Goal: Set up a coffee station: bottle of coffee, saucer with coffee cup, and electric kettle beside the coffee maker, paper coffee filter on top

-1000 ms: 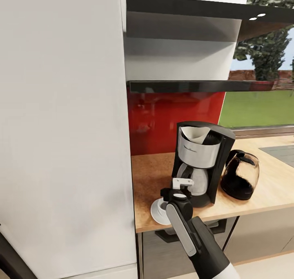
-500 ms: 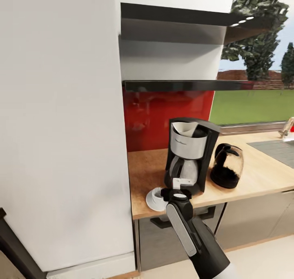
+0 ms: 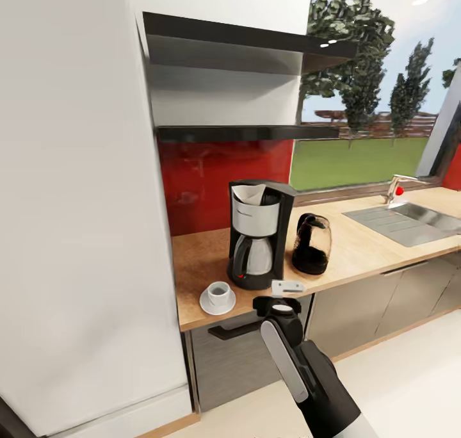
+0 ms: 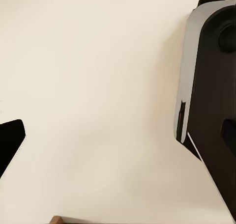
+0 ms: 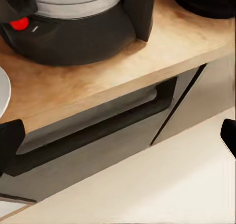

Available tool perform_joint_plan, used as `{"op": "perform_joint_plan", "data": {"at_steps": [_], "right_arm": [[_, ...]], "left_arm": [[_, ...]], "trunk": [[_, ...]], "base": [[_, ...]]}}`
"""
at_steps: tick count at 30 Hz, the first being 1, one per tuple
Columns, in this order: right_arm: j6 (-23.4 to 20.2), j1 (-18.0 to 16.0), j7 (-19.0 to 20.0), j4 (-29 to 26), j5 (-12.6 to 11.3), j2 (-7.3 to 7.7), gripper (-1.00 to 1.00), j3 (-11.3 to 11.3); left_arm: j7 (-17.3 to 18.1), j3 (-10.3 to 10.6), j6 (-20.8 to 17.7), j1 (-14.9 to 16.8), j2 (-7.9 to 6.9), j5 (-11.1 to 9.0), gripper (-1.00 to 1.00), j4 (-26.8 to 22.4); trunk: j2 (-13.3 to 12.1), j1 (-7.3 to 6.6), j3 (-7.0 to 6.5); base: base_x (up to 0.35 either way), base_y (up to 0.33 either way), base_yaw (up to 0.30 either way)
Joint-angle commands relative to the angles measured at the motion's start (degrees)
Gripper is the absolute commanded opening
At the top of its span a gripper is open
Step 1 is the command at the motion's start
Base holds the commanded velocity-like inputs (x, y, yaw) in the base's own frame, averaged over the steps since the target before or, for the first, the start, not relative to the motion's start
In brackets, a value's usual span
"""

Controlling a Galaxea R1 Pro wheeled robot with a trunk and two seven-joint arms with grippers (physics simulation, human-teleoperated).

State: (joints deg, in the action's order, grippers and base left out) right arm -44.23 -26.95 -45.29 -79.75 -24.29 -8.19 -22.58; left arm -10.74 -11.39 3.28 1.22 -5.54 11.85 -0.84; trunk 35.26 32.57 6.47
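Note:
The black and steel coffee maker stands on the wooden countertop with a white paper filter in its top. To its left, a white cup sits on a white saucer. A dark glass kettle stands to its right. My right gripper hangs in front of the counter edge, below the coffee maker. In the right wrist view it is open and holds nothing, facing the coffee maker's base. My left gripper points at pale floor. The coffee bottle is out of view.
Two dark shelves hang above the counter against a red backsplash. A tall white cabinet stands at the left. A steel sink with a tap lies to the right. A drawer handle runs under the counter edge.
The camera has backed away and swung right, bringing the sink into sight. My right gripper, earlier over the cup and saucer, is now off the counter's front edge.

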Motion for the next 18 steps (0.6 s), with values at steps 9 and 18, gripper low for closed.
{"op": "perform_joint_plan", "data": {"at_steps": [9,18], "right_arm": [[1.2,0.1,-0.4,21.4,-0.7,1.31,1.00,-0.1],[26.9,0.1,24.4,68.8,-0.7,1.08,1.00,-0.2]], "left_arm": [[-0.2,-0.5,0.2,0.0,0.00,0.7,1.00,0.0],[0.0,-0.3,0.3,0.0,0.20,0.9,1.00,0.0]], "trunk": [[0.1,0.02,0.10],[0.1,0.02,0.10]], "base": [[-0.002,-0.001,-0.275],[0.000,0.000,-0.263]]}}
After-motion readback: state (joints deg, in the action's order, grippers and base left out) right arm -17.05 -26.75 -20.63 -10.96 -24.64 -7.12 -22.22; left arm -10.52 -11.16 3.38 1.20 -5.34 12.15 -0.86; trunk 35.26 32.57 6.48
